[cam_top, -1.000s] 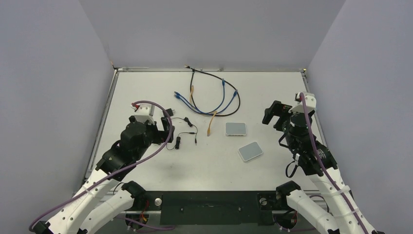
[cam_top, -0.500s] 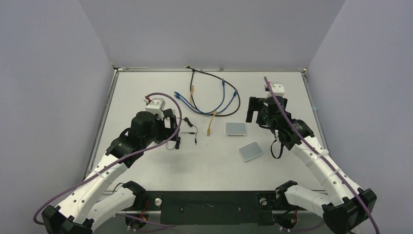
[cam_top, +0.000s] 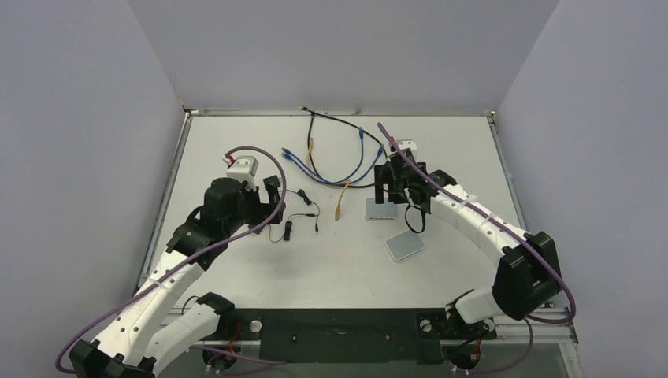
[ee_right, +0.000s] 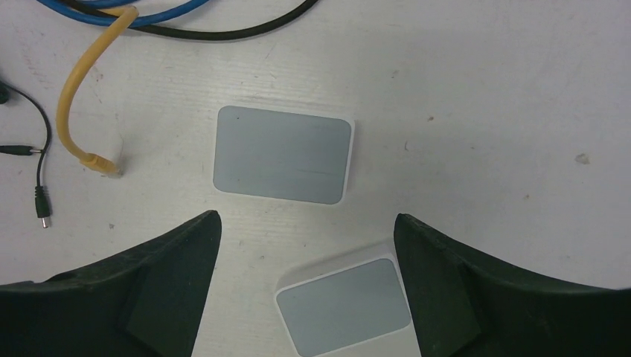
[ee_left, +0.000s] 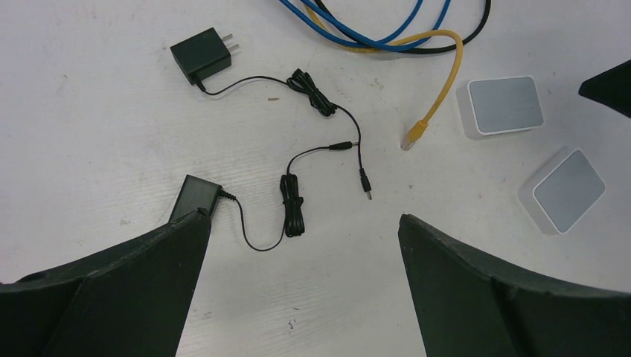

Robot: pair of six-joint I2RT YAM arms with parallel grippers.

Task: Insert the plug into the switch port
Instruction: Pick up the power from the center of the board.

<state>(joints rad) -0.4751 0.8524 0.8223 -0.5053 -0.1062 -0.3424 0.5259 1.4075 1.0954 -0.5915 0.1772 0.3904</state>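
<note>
My right claw [ee_right: 305, 217] hangs over two boxes: the far box [ee_right: 283, 155] and the near box [ee_right: 346, 306], slightly right of it. Left of the far box lies the plug [ee_right: 100, 162]; beyond both, cables [cam_top: 346, 157]. Farther left, below my left claw [ee_left: 299, 216], lie a far adapter [ee_left: 199, 53] and a near adapter [ee_left: 195, 198].

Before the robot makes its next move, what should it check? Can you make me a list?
1. The right claw is open and empty: ok.
2. The left claw is open and empty: ok.
3. A plug is picked up: not ok; the yellow plug and the small black plug lie on the table.
4. The right claw hangs over a box: ok; the far box and the near box lie flat below it, apart.
5. Where the plug goes in: cannot tell; no hole shows on either box's edges.
</note>
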